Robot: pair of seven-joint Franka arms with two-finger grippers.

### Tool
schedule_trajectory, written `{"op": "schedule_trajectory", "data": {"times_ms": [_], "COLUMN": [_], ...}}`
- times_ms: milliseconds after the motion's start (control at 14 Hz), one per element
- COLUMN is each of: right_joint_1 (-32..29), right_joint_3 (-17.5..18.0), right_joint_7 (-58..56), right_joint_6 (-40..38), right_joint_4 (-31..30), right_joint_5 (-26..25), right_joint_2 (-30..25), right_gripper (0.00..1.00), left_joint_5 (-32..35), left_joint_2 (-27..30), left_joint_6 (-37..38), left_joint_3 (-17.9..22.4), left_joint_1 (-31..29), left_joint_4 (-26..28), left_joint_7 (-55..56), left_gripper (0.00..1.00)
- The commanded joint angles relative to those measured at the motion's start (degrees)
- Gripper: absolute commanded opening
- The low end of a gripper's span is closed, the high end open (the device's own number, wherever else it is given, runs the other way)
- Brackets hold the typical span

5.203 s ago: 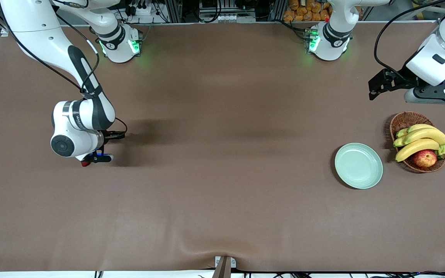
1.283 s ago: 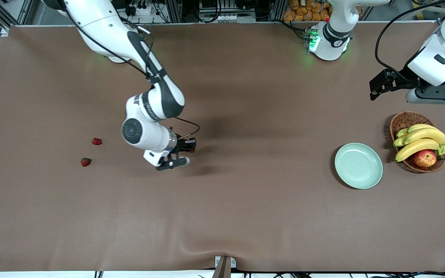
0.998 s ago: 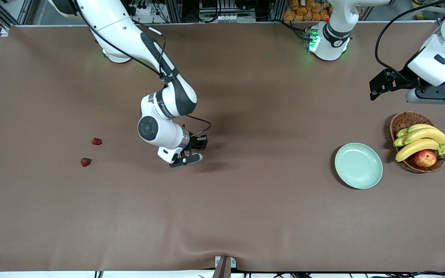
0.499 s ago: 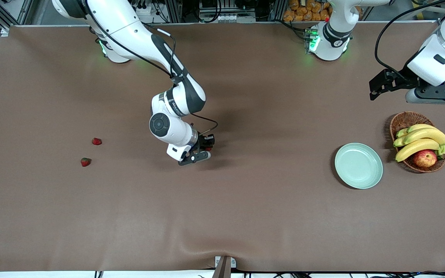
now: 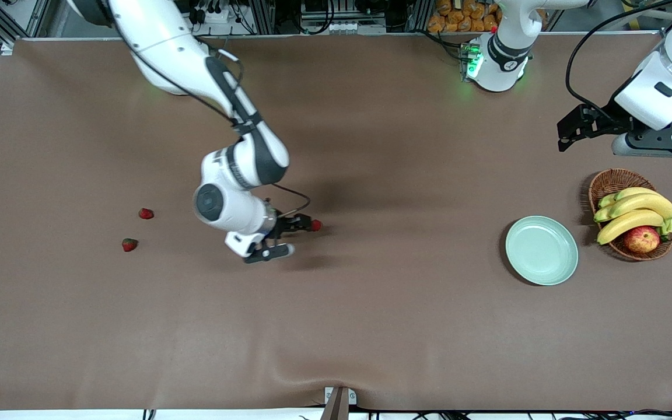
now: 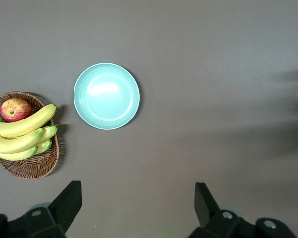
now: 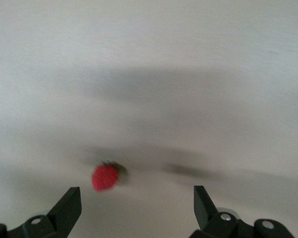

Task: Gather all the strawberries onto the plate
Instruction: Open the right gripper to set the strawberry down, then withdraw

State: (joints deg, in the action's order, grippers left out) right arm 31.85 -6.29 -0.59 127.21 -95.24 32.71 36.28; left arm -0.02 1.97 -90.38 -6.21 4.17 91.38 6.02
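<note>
One strawberry (image 5: 316, 225) (image 7: 105, 177) lies loose on the brown cloth mid-table, just off the fingertips of my right gripper (image 5: 288, 237) (image 7: 135, 204), which is open and holds nothing. Two more strawberries (image 5: 146, 213) (image 5: 129, 244) rest toward the right arm's end of the table. The pale mint-green plate (image 5: 541, 250) (image 6: 106, 96) sits bare toward the left arm's end. My left gripper (image 5: 569, 132) (image 6: 137, 199) hangs open and waits above the table, near the basket.
A brown wicker basket (image 5: 607, 182) (image 6: 37, 169) with bananas (image 5: 633, 213) and a red-yellow apple (image 5: 641, 238) stands beside the plate, at the left arm's end. Bare brown cloth covers the table between the mid-table strawberry and the plate.
My right gripper carried a strawberry from the right arm's end to mid-table, then opened and let it go. It has since drawn back a little. The left arm has not moved.
</note>
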Motion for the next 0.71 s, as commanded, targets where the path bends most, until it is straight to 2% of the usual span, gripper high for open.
{"op": "schedule_trajectory", "data": {"times_ms": [0, 285, 642], "right_joint_1": [-7.2, -17.2, -26.9], "right_joint_3": [0.8, 0.8, 0.8], "right_joint_7": [-3.1, -5.6, -5.7], "right_joint_6": [-5.5, -11.8, -11.1], "right_joint_4": [-3.6, -5.7, -5.7], "right_joint_5": [-3.2, -13.2, -24.7], "right_joint_2": [-4.1, -7.0, -6.7], "right_gripper": [1.0, 1.0, 1.0], "left_joint_5": [-0.9, -0.9, -0.9], "left_joint_2": [-0.5, -0.5, -0.5], "left_joint_6": [0.3, 0.3, 0.3], "left_joint_3": [-0.1, -0.1, -0.1], "left_joint_1": [0.0, -0.1, 0.0], "left_joint_4": [-1.2, -1.2, -1.3], "left_joint_7": [-0.7, -0.7, -0.7], "left_gripper": [1.0, 1.0, 1.0]}}
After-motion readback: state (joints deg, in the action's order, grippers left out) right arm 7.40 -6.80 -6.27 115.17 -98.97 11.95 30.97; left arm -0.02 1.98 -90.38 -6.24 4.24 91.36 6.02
